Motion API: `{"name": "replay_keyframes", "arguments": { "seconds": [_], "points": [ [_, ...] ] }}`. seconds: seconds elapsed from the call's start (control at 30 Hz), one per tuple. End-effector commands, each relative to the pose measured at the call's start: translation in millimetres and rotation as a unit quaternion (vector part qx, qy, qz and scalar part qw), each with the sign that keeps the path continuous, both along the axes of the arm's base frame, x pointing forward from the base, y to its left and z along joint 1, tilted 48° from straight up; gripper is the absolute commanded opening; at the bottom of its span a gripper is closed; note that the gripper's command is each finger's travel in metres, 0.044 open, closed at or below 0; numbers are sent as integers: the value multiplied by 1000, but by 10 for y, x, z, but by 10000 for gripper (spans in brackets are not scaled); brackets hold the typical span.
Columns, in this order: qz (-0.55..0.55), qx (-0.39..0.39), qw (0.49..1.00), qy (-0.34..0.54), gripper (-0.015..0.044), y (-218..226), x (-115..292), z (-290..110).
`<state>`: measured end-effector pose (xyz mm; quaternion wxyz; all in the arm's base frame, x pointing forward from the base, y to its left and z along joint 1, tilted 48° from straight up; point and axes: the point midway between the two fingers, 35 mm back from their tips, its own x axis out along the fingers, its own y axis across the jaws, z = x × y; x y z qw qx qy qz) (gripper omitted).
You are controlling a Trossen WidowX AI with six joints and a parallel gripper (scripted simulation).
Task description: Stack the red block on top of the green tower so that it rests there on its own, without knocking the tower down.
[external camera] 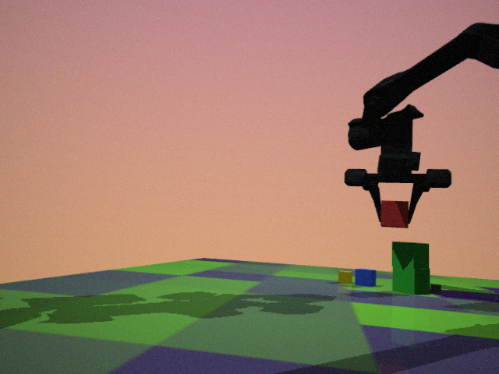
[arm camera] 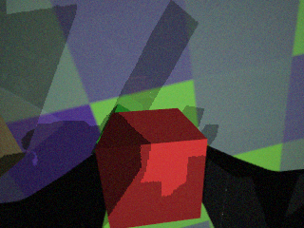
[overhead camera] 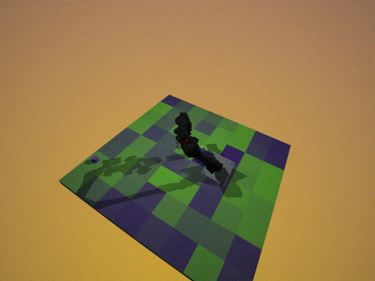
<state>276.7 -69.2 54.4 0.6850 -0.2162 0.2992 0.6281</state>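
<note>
Checkered green, purple and grey floor panels [external camera: 242,322] stretch out under a warm pink-orange backdrop, and in the right of the exterior view the black parallel-jaw gripper [external camera: 394,221] hangs in the air, clenched on the red cube [external camera: 394,213]. The jaws press in on the cube's two sides, fingers angled inward, and the cube's lower edge pokes out just below the tips.

Below it, lower right of the frame, stands the green tower of stacked blocks [external camera: 410,267], upright, with open air between its top face and the cube. From this angle the cube sits a touch left of the tower's centre, so the line-up does not look finished. The wrist view agrees: the red cube [arm camera: 154,166] fills the lower middle, with only a sliver of bright green peeking out behind its upper left corner.

So the job now, I'd say, is alignment first, descent second. Slide across until the cube is squarely over the top face, come down slowly and vertically, and open only once the cube seems seated flat. Any sideways drift on contact could shove the tower over.

Nearby, a small blue cube [external camera: 365,276] and a smaller yellow cube [external camera: 345,276] sit left of the tower, apart from it.
</note>
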Motion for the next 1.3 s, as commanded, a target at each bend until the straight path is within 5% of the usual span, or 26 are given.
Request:
{"name": "replay_keyframes", "arguments": {
  "seconds": [0.0, 1.27],
  "points": [
    [4, 2, 1000, 2, 0, -118, -210, -178],
    [5, 4, 1000, 2, 0, -8, -329, -424]
  ]
}}
